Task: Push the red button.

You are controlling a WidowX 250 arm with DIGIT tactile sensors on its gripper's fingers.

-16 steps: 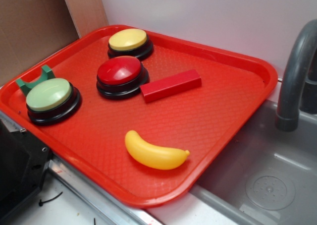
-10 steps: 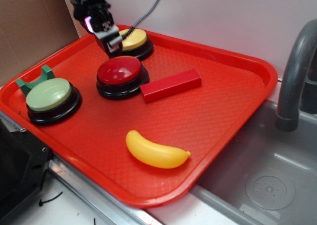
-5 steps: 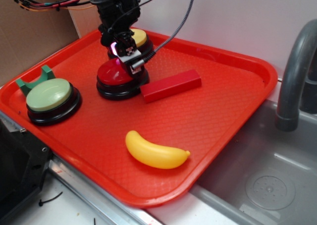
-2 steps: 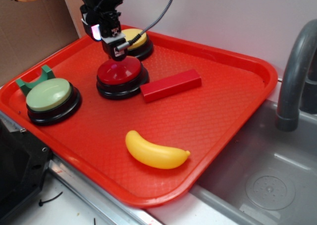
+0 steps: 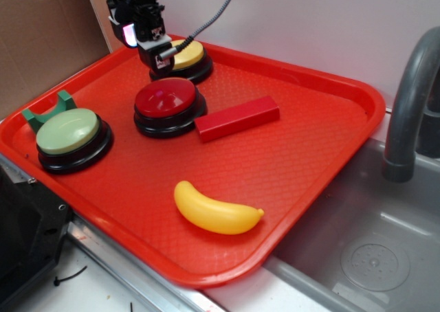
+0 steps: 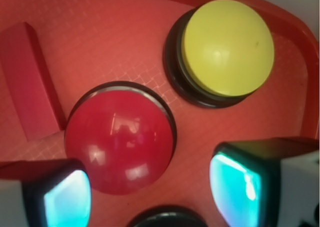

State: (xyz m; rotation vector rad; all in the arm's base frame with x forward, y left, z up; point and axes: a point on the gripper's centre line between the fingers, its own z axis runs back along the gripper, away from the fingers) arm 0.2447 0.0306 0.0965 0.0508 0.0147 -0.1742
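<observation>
At the near edge of the exterior view, a pale counter (image 5: 103,284) carries a large red plastic tray with a textured floor (image 5: 302,161), and a grey sink basin (image 5: 371,250) with a dark grey curved faucet (image 5: 409,113) lies to the tray's right. Nearest on the tray lies a yellow plastic banana (image 5: 216,209), well apart from everything else. Further in, at the left, sits a pale-green-capped button on a black round base (image 5: 69,137), with a small green curved block (image 5: 48,111) just behind it, near the tray's left rim. Toward the middle of the tray stands the glossy red domed button on its black circular base (image 5: 167,104) (image 6: 120,142), uncovered, nothing touching its cap. A red rectangular block (image 5: 237,118) (image 6: 30,82) lies just beside it on the right, its end very near the button's base. Behind the red button sits a yellow-capped button on a black base (image 5: 184,58) (image 6: 225,49), near the tray's far rim. The black gripper (image 5: 159,59), trailing a cable, hovers above the red button, clear of it. In the wrist view the jaws stand apart, empty, one at each lower corner with the red button between and below them.
</observation>
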